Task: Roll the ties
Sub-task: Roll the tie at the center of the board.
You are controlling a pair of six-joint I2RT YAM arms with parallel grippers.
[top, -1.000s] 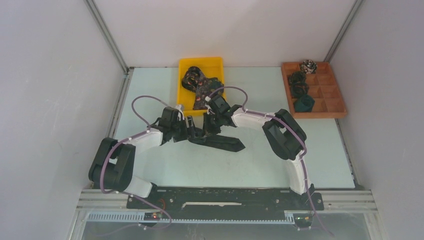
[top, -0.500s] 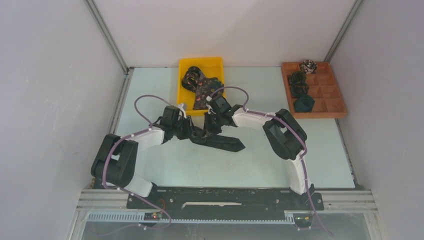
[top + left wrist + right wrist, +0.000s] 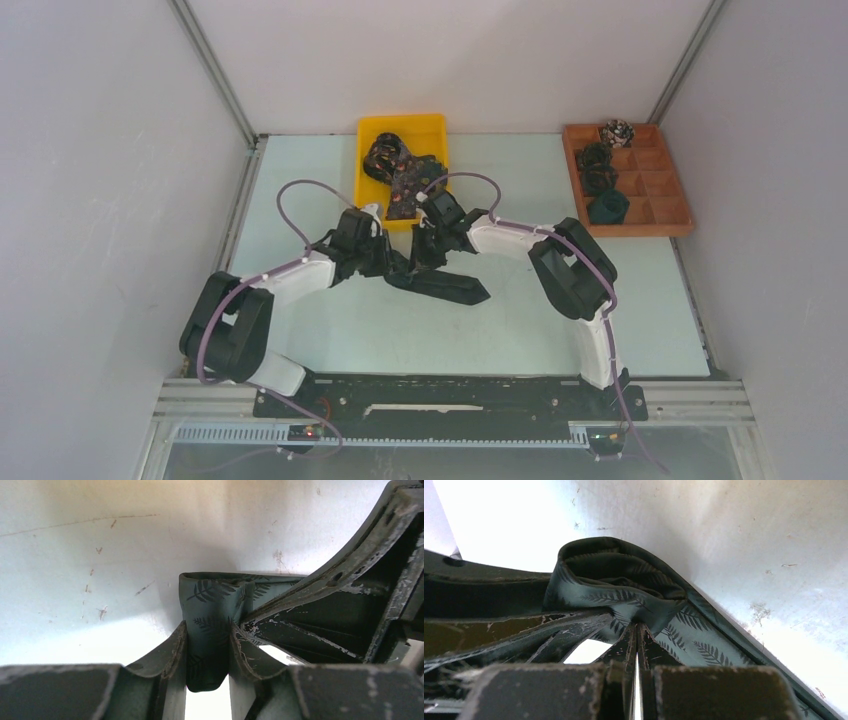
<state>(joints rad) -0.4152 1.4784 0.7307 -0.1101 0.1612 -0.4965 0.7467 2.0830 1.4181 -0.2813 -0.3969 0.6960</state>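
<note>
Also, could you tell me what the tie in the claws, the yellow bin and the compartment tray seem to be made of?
The tie: woven fabric, dark green with a fern print; it folds softly and shows slight sheen. The yellow bin: probably moulded plastic, given its even bright colour. The compartment tray: apparently wood, matt reddish brown.

Four rolled ties (image 3: 607, 207), one gripped tie (image 3: 455, 288), one bin (image 3: 425, 128), one tray (image 3: 660, 185)

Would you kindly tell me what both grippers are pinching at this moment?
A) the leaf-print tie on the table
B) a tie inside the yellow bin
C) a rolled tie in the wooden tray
A: each wrist view shows the leaf-print tie caught between fingers, in the left gripper and the right gripper, over the pale table.
</note>
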